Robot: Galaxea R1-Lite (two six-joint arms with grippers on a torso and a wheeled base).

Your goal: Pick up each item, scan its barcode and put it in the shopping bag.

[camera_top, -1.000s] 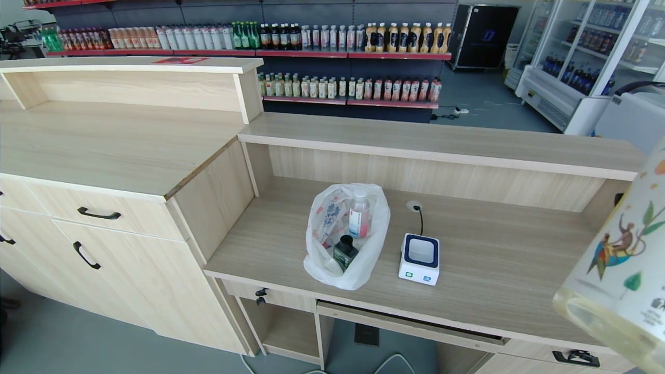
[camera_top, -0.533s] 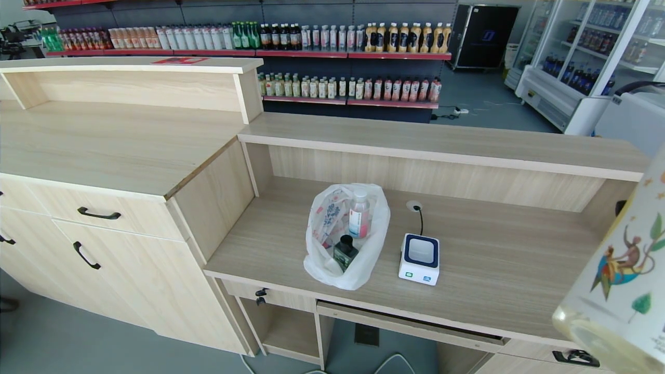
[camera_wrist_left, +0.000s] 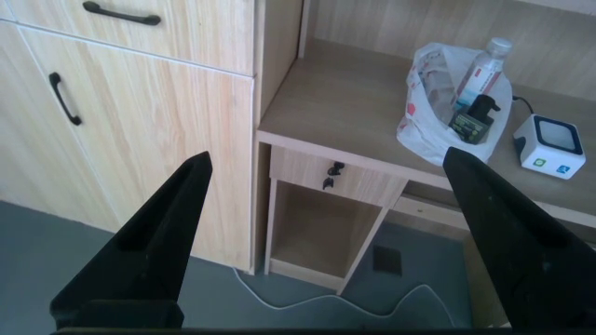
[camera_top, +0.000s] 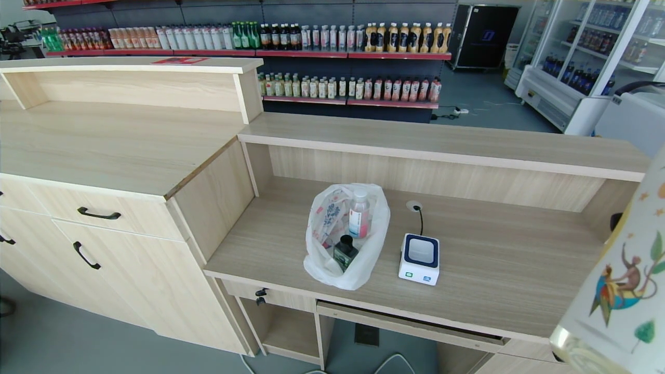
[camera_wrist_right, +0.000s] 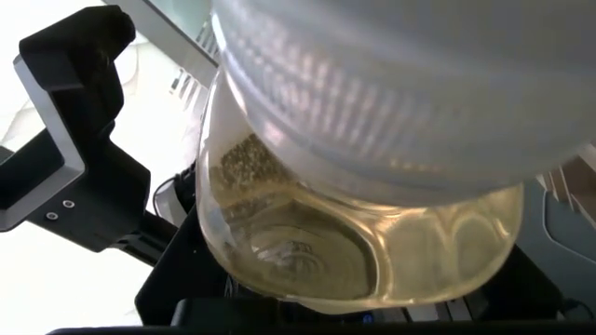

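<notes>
A white shopping bag stands open on the lower counter, holding a clear bottle with a pink label and a small dark bottle. Just right of it sits the white barcode scanner, window facing up. My right gripper is shut on a large bottle of pale yellow drink with a cartoon label, held close to the head camera at the right edge; one black finger shows beside it. My left gripper hangs open and empty, low and left of the bag.
A raised ledge runs behind the lower counter. A taller counter with drawers stands to the left. The scanner's cable runs to a hole at the back. Shelves of drinks and fridges stand far behind.
The held bottle has slid down and slightly right in the head view. The bag, the scanner and the items in the bag have not moved.
</notes>
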